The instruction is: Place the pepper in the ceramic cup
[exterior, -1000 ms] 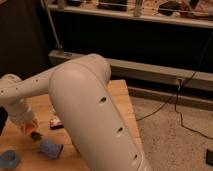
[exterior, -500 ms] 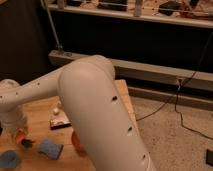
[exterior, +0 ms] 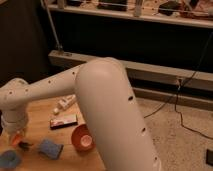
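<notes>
Pepper (exterior: 17, 138) is showing as an orange patch at the wooden table's (exterior: 42, 111) left edge, right under the gripper (exterior: 18, 136), which is clenching on it; most of it is hidden, so its long axis cannot be told. Just below, the ceramic cup (exterior: 9, 159) is sitting at the picture's bottom corner. The white arm (exterior: 107, 107) is bending from a bulky near elbow leftward, its wrist pointing down. A blue pad (exterior: 50, 148), a red-brown bowl (exterior: 83, 138), a dark bar (exterior: 63, 121) and a white packet (exterior: 65, 103) are lying nearby.
</notes>
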Tool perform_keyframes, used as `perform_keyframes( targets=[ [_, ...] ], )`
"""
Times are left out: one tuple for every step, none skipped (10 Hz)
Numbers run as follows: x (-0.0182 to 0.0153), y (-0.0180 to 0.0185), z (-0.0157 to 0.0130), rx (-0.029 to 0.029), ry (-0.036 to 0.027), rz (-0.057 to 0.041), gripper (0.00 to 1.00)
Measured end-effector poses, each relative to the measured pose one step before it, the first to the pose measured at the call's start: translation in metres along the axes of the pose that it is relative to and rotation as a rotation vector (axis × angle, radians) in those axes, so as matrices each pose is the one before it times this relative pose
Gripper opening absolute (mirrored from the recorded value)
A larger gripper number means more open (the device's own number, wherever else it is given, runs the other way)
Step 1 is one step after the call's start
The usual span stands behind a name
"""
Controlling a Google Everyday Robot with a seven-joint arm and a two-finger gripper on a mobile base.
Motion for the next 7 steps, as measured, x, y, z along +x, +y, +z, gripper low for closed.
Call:
perform_keyframes(
  targets=[
    [-0.00037, 0.00388, -0.00106, -0.05363, -0.00250, -0.00934, 0.00],
    [-0.00080, 0.00295, -0.00190, -0.06056, -0.00293, -0.01511, 0.00],
    [-0.00048, 0.00087, -0.00137, -0.03342, -0.00128, -0.01551, 0.00],
    [0.00081, 0.00039, -0.00106, -0.03842, 0.00278, -0.02894, 0.00],
    [0.00134, 0.00015, -0.00038, -0.03880, 0.00102, -0.05105, 0.00],
    [0.00043, -0.00008, -0.00053, -0.02706, -0.00451, -0.04793, 0.00],
    [-0.00071, 0.00175, -0.00106, -0.03732, -0.01239, -0.07214, 0.00]
  ],
)
